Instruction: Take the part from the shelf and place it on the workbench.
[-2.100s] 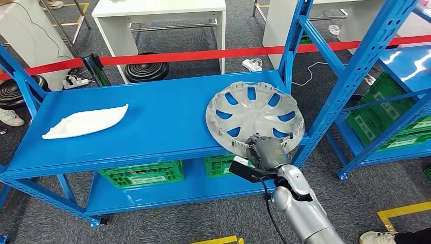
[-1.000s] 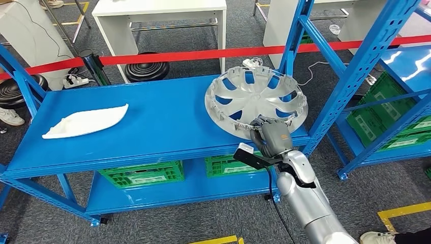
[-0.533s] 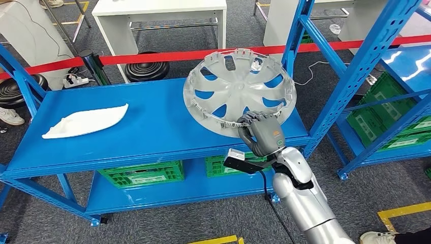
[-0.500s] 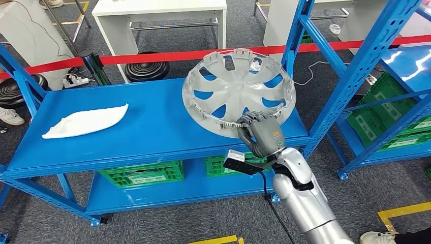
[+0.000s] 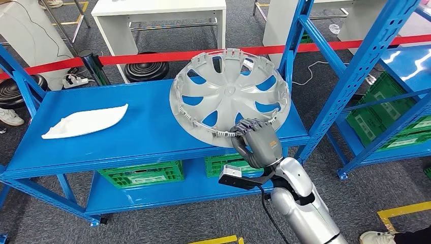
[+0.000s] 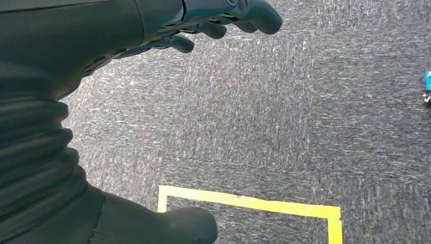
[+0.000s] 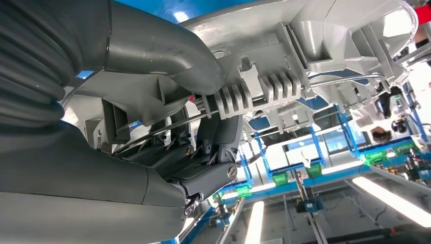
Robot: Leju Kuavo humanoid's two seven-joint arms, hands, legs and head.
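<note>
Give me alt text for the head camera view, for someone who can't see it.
The robot's right hand grips the near rim of a grey wheel cover, tilted up over a blue shelf. A white plastic part lies flat at the shelf's left end, with green crates below.

The right arm [image 5: 300, 203] reaches up and forward from below, silver, bent at the wrist. Its robot hand [image 5: 256, 142] grips the near rim of the hubcap [image 5: 228, 94], thumb [image 7: 167, 56] on one face, fingers [image 7: 218, 137] curled behind. The left robot hand [image 6: 152, 30] hangs down, fingers apart, holding nothing.
</note>
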